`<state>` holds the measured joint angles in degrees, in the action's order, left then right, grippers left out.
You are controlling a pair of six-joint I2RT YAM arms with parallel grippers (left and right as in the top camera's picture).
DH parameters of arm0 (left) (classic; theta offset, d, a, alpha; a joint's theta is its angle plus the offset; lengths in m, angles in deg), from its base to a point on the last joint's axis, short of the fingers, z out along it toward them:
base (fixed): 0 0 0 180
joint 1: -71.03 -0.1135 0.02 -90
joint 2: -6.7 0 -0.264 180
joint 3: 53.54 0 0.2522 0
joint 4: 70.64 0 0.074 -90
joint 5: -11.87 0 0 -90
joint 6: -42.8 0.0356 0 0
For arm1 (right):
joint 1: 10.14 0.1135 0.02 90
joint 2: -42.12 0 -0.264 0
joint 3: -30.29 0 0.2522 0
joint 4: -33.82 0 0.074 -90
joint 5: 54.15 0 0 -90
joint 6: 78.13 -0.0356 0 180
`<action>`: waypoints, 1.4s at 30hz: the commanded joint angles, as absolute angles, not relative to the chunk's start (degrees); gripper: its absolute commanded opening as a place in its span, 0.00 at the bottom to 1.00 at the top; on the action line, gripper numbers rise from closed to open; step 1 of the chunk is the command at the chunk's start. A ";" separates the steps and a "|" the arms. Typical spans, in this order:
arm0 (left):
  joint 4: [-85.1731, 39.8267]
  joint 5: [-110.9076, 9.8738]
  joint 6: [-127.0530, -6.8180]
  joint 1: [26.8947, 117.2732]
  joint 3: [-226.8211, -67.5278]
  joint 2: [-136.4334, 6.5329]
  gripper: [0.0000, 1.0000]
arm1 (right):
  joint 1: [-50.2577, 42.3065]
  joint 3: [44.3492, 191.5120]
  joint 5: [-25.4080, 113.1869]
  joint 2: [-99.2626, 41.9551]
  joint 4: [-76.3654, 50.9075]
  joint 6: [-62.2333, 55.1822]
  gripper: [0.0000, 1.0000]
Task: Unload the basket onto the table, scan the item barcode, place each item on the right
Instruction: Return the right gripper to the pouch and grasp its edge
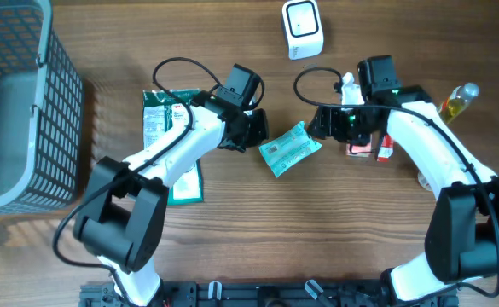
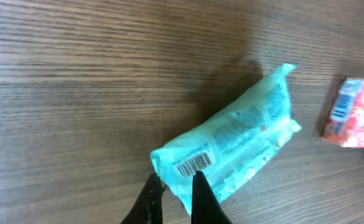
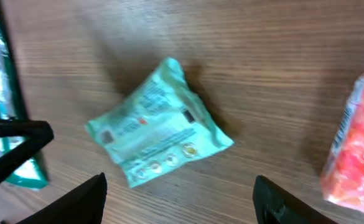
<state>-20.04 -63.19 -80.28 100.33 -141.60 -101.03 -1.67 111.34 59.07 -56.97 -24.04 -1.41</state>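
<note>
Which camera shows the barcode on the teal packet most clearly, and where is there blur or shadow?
Left wrist view: barcode bars visible though soft, the packet throwing a shadow on the table behind it. Right wrist view: blurrier, print smeared, no bars readable. Overhead view: sharpest overall, but the packet is too small to read.

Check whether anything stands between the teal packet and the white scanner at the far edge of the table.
Only one thing: the right arm's black cable loops across the path between the teal packet and the white scanner. Otherwise there is only bare wood. The left fingers pinch the packet's corner.
</note>
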 commanded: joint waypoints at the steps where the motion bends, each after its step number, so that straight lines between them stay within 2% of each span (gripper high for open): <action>1: -21.50 -59.43 -78.55 100.92 -141.19 -105.18 0.04 | -1.54 107.71 55.86 -57.52 -22.29 -2.08 0.76; 9: -23.47 -56.53 -75.86 101.58 -141.12 -106.90 0.04 | -1.54 101.99 55.24 -59.81 -16.17 -4.99 0.75; 17: -23.76 -60.64 -75.91 101.75 -140.64 -111.93 0.04 | -1.54 98.03 55.59 -60.34 -8.81 -9.43 0.71; 22: -24.10 -61.27 -75.91 101.73 -140.64 -112.26 0.04 | -1.54 98.03 67.57 -62.61 -3.45 -11.00 0.70; 24: -24.08 -61.27 -75.91 101.73 -140.64 -112.26 0.04 | -1.54 98.03 72.05 -64.34 -1.53 -12.71 0.65; 26: -24.08 -61.27 -75.91 101.73 -140.64 -112.26 0.04 | -1.54 98.03 73.23 -65.54 -0.89 -12.66 0.49; 29: -24.06 -61.27 -75.91 101.73 -140.64 -112.26 0.04 | -1.54 98.03 73.23 -65.69 -0.13 -12.53 0.32; 33: -24.17 -61.31 -75.91 101.73 -140.64 -112.26 0.04 | -1.54 98.03 73.23 -65.69 1.66 -12.12 0.25; 39: -24.15 -61.31 -75.91 101.73 -140.64 -112.26 0.04 | -1.47 98.03 77.06 -65.69 3.04 -12.16 0.25; 40: -24.15 -61.31 -75.91 101.73 -140.64 -112.26 0.04 | -1.49 98.03 76.55 -65.69 3.04 -12.09 0.18; 42: -23.65 -61.27 -75.89 101.67 -140.79 -112.04 0.04 | -1.49 98.03 75.90 -65.69 3.00 -12.09 0.15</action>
